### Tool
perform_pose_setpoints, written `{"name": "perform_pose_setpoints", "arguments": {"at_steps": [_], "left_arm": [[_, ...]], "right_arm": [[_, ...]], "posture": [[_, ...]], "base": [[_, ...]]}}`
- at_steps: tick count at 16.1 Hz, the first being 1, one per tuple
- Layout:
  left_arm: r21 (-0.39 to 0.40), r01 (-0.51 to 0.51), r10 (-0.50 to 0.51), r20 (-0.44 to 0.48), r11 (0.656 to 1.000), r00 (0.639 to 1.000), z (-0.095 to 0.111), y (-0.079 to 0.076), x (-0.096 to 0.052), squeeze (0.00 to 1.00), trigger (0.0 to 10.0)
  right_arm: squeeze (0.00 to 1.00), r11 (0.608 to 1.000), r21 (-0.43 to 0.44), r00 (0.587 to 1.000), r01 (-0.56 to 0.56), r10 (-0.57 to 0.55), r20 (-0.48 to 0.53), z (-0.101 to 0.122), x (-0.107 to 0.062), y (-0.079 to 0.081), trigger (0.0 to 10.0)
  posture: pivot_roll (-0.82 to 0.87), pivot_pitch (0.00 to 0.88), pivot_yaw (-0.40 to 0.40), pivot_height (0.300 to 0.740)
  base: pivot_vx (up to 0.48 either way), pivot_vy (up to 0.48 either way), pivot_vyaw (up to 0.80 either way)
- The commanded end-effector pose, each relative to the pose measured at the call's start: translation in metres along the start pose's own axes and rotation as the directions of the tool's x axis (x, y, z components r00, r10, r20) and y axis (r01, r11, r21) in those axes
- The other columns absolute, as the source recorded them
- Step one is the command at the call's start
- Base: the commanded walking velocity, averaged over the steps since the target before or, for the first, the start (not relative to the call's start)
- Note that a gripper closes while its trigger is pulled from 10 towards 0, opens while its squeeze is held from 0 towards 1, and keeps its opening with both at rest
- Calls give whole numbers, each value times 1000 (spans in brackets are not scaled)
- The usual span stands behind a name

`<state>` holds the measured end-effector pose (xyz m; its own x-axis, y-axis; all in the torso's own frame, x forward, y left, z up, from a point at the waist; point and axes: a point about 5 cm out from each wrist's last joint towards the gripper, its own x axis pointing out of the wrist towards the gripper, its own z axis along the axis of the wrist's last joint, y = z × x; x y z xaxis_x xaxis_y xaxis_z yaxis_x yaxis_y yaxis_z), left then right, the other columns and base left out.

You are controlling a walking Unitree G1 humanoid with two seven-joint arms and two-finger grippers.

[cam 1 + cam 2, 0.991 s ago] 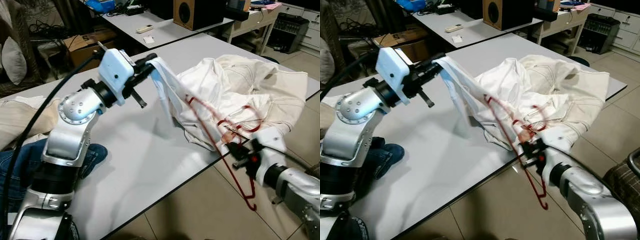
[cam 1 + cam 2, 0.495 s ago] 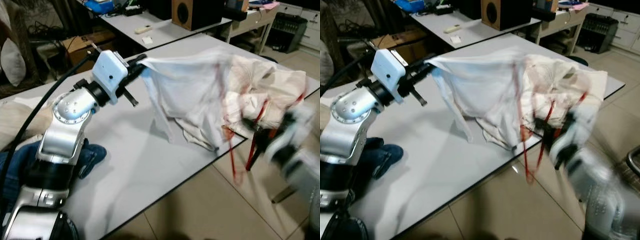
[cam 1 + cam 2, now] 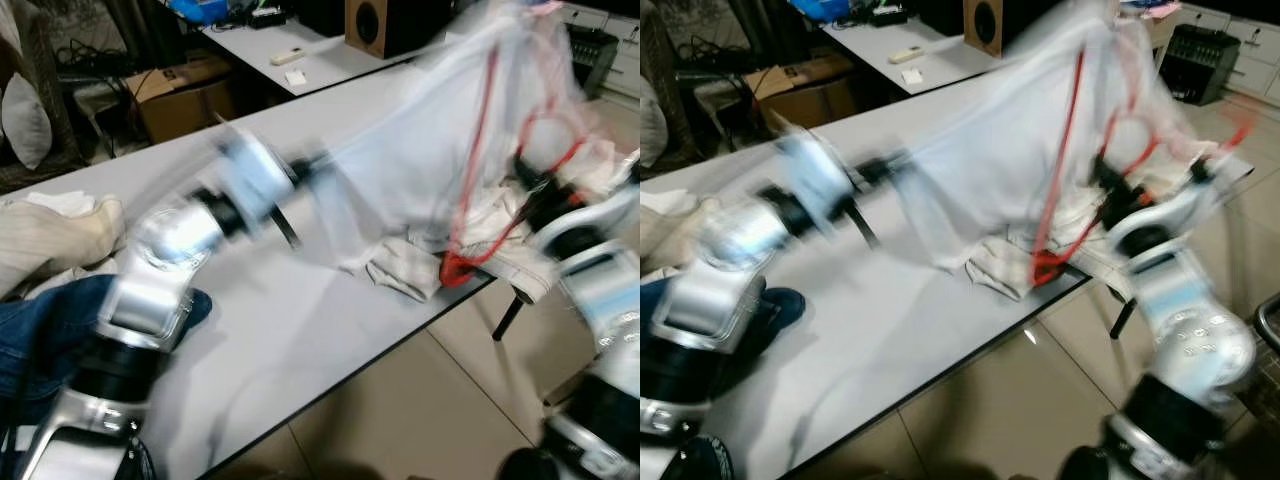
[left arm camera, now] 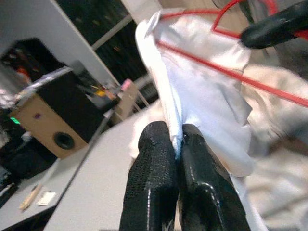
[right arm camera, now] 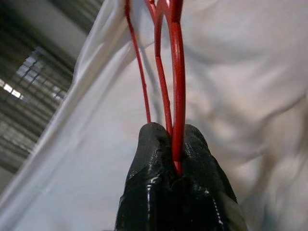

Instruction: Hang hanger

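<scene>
Left fingers (image 4: 175, 159) clenched on white garment (image 4: 207, 101); right fingers (image 5: 175, 159) grasping red hanger (image 5: 174, 72).

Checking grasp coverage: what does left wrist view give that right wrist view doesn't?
Left wrist view: the left end effector pinched shut on an edge of the white garment, with a wooden speaker and a grey table behind. Right wrist view: the right end effector shut on the red hanger, its wire running between the fingers. Both share the white garment and the red hanger against it.
</scene>
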<state>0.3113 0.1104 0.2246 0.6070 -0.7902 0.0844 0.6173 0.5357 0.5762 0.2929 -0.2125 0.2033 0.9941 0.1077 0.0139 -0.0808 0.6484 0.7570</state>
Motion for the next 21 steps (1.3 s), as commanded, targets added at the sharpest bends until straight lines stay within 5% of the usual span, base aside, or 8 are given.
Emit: {"name": "perform_pose_setpoints", "arguments": {"at_steps": [1,3,7,9,13,15,21], "left_arm": [[49,12,-12,-16,999,1000,0,0,1,0,0],[37,17,-18,22,999,1000,7,-5,6,0,0],[36,140,-142,61,989,988,14,-21,5,0,0],[99,248,-250,6,964,968,5,-45,12,0,0],[182,286,-270,-109,941,957,-16,-64,25,0,0],[222,280,-263,-104,934,959,-19,-64,26,0,0],[232,260,-290,106,938,951,12,-77,22,0,0]], "right_arm": [[0,998,54,1000,28,-29,11,2,0,-3,10000],[0,996,70,996,63,-57,-74,-17,-2,-7,10000],[0,930,362,992,61,-97,80,4,-1,-9,10000],[0,872,488,987,-27,-53,150,17,6,-1,10000],[0,813,580,993,-57,-12,115,12,15,12,10000],[0,814,579,995,-38,-23,97,10,15,11,10000],[0,888,452,990,84,-125,62,8,15,-7,10000]], "posture": [[-180,0,89,740],[-181,0,92,740],[-183,0,104,740],[-182,0,103,740],[-179,0,96,740],[-179,0,94,740],[-175,0,94,740]], "base": [[0,0,0],[0,0,0],[0,0,0],[0,0,0],[0,0,0],[0,0,0],[0,0,0]]}}
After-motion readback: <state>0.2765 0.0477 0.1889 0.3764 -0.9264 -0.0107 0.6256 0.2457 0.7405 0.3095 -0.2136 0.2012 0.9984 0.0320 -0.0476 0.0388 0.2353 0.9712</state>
